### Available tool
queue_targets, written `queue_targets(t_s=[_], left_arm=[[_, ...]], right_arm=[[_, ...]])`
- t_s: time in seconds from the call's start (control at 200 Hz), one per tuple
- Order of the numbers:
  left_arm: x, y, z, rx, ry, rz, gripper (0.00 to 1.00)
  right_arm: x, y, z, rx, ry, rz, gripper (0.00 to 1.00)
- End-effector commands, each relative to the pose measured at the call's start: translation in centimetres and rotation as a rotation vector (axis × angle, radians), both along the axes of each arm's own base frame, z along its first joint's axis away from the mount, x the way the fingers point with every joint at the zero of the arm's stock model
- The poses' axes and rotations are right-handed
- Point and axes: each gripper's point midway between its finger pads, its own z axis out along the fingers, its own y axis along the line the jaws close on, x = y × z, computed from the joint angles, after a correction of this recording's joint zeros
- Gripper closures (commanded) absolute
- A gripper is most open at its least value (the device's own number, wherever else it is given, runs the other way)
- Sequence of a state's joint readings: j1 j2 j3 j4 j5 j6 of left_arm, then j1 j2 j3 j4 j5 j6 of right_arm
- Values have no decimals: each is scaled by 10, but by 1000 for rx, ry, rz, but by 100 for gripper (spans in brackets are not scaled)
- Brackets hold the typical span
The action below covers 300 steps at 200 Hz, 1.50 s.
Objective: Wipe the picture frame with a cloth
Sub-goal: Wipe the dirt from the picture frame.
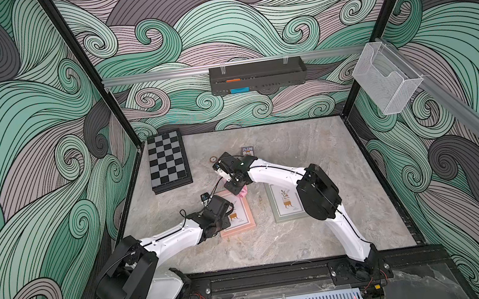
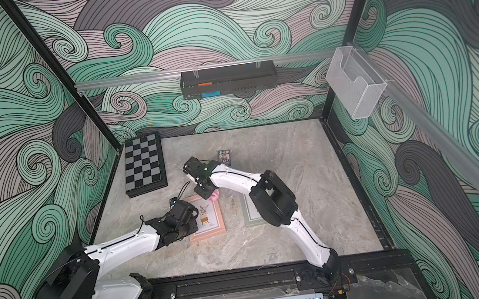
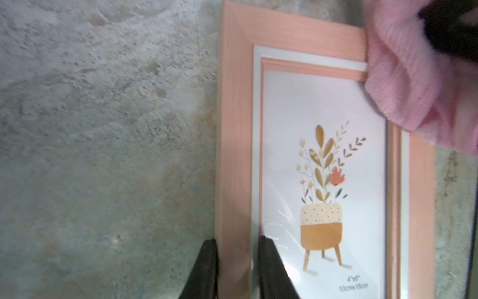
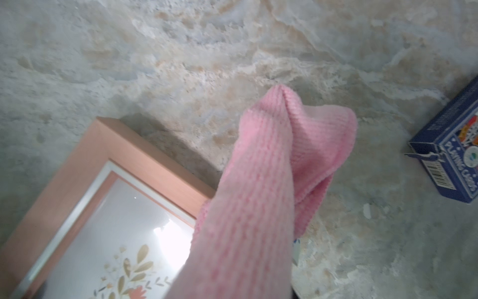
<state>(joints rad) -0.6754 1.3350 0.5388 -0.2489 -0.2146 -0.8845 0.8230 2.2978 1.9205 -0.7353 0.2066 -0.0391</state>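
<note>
Pinching cloth [image 3: 403, 77]: your right hand [image 1: 238, 188], over the pink frame [image 3: 235, 129] corner.
Left hand [image 3: 236, 246]: clamped on its side rail.

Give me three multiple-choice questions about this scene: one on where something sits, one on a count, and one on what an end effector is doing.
1. Where on the marble-look table is the black-and-grey checkered chessboard?
A. far left corner
B. the middle
C. near right corner

2. How many picture frames lie flat on it?
A. one
B. two
C. three

3. The right end effector is:
A. open and empty
B. shut on the ribbed pink cloth
C. shut on a sponge

Key:
1 A, it lies at the back by the left wall.
2 B, a pink wooden frame and a pale green frame.
3 B, the cloth hangs from it at the pink frame's corner.
</note>
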Motion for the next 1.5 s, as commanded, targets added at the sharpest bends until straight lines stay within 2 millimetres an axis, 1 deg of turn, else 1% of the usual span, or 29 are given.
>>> queue_targets(t_s=[0.0, 0.125, 0.195, 0.255, 0.33, 0.44, 0.585, 0.725, 0.886, 0.996, 1.141, 1.216, 1.291, 1.446, 1.496], left_arm=[[-23, 10, -18, 39, 96, -12, 92], [-19, 4, -18, 24, 98, -21, 92], [-17, 1, -19, 17, 98, -21, 92], [-16, -1, -20, 10, 100, -21, 92], [-16, -4, -21, 1, 105, -19, 92], [-16, -7, -23, -12, 111, -20, 93], [-16, -7, -22, -15, 111, -18, 93], [-17, -4, -19, -7, 103, -14, 93], [-19, 2, -14, 7, 92, -9, 93], [-21, 7, -13, 19, 87, -3, 93], [-23, 10, -11, 29, 83, -3, 93], [-22, 10, -10, 31, 78, -2, 93], [-20, 8, -9, 29, 78, -6, 93], [-16, 5, -8, 34, 78, -13, 93], [-14, 3, -8, 33, 77, -13, 93]], right_arm=[[1, -8, 1, -47, -9, -1, 84], [-17, 43, 16, 104, 50, 70, 83], [-29, 71, 20, 186, 109, 110, 83], [-36, 88, 20, 244, 157, 130, 83], [-35, 98, 13, 268, 182, 130, 83], [-30, 100, -2, 264, 202, 119, 83], [-24, 92, -17, 243, 216, 95, 84], [-12, 73, -27, 195, 197, 61, 84], [12, 32, -30, 114, 151, 9, 84], [22, 2, -31, 67, 142, -17, 84], [27, -34, -32, 1, 132, -44, 84], [26, -46, -31, -24, 126, -51, 84], [24, -50, -27, -27, 126, -50, 84], [22, -40, -16, 20, 130, -44, 84], [23, -40, -15, 22, 129, -47, 83]])
